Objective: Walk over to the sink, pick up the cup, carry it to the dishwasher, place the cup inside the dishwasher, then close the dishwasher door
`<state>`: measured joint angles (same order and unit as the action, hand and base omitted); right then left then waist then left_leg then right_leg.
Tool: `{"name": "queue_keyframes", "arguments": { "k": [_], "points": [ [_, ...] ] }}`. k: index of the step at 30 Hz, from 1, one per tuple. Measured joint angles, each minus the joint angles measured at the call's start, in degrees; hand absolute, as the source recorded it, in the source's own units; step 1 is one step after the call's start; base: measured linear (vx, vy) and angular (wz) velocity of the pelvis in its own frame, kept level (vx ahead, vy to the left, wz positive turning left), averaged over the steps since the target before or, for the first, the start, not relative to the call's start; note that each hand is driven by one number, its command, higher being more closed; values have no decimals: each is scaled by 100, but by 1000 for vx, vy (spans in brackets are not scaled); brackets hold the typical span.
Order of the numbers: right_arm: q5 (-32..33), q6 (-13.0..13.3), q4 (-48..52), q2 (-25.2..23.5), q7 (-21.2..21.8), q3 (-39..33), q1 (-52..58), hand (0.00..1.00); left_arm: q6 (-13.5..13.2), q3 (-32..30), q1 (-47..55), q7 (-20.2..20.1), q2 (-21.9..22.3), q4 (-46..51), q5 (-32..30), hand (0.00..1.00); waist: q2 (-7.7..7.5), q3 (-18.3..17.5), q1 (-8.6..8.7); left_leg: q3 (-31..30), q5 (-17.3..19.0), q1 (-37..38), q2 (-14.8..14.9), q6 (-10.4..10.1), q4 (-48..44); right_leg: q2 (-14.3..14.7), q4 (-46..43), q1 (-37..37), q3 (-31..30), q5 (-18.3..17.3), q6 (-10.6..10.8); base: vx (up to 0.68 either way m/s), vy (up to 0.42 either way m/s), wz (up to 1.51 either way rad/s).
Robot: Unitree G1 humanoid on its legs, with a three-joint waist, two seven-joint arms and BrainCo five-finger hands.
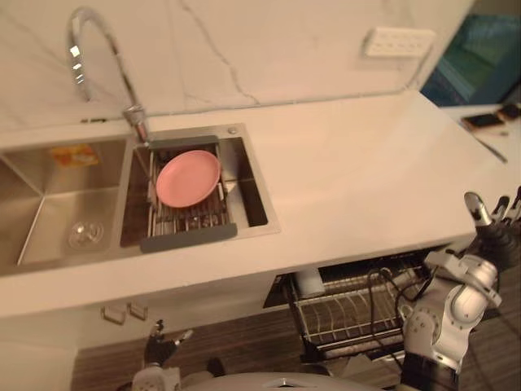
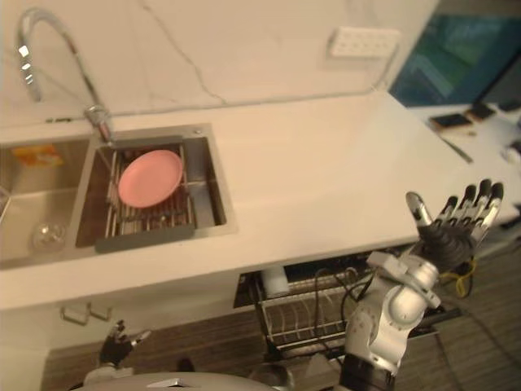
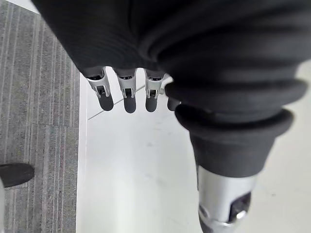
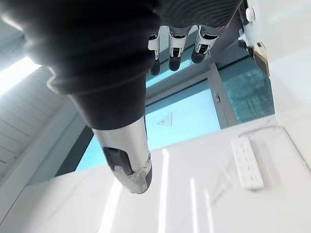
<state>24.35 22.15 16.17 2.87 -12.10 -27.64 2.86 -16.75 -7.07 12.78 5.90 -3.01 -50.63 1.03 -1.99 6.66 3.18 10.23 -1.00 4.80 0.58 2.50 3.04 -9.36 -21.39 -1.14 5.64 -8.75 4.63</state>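
White cup (image 1: pixel 309 282), apart from right hand (image 2: pixel 453 231) (empty)

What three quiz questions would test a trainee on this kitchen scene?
1. True or false: the plate lies on a rack in the right basin of the sink.
2. The right hand is: A) open, raised beside the counter; B) shut on a cup; C) down in the sink.
3. Fill in: the dishwasher door is ___.
Key: 1 true; 2 A; 3 open.
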Motion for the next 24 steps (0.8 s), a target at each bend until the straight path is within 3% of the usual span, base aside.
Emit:
{"name": "queue_keyframes", "arguments": {
  "k": [1, 6, 10, 11, 17, 24],
  "points": [
    [1, 12, 162, 4, 171, 74, 44, 0, 11, -21, 3, 7, -40, -29, 13, 0, -141, -77, 3, -86, 18, 23, -41, -29, -27, 300, 67, 3, 46, -52, -181, -28, -81, 37],
    [28, 45, 309, 147, 409, 180, 23, 0, 3, 44, -17, 18, -104, -175, 107, 0, -213, -235, 7, -82, -74, -4, -87, -187, 34, 290, 922, -372, -8, -44, -258, 10, -45, -3],
    [58, 88, 306, 210, 412, 199, 26, 0, -26, 111, -15, 34, -24, -173, 107, 0, 22, -161, 26, -111, -205, 47, -64, -250, 117, 324, 1073, -486, 22, -37, -247, -3, -58, 3],
    [11, 10, 984, -226, 573, 458, 360, 0, -131, 41, 121, 34, 242, 279, 87, 0, -20, 62, 52, -78, -555, -195, -145, -133, 195, 243, 1217, -273, 79, 102, 18, 0, 0, 0],
    [14, 9, 984, -226, 607, 466, 381, 0, -131, 24, 122, 23, 248, 275, 101, 0, -16, 63, 62, -3, -544, -201, -130, -127, 195, 242, 1241, -251, 26, 114, 12, 0, 0, -3],
    [126, -21, 985, -223, 1100, 475, 613, 0, -118, -183, 89, -22, 231, 123, 351, 0, 14, 55, 129, 49, -522, -440, -83, -105, 194, 258, 1601, -195, 138, 320, 29, 17, 3, 2]
  ]
}}
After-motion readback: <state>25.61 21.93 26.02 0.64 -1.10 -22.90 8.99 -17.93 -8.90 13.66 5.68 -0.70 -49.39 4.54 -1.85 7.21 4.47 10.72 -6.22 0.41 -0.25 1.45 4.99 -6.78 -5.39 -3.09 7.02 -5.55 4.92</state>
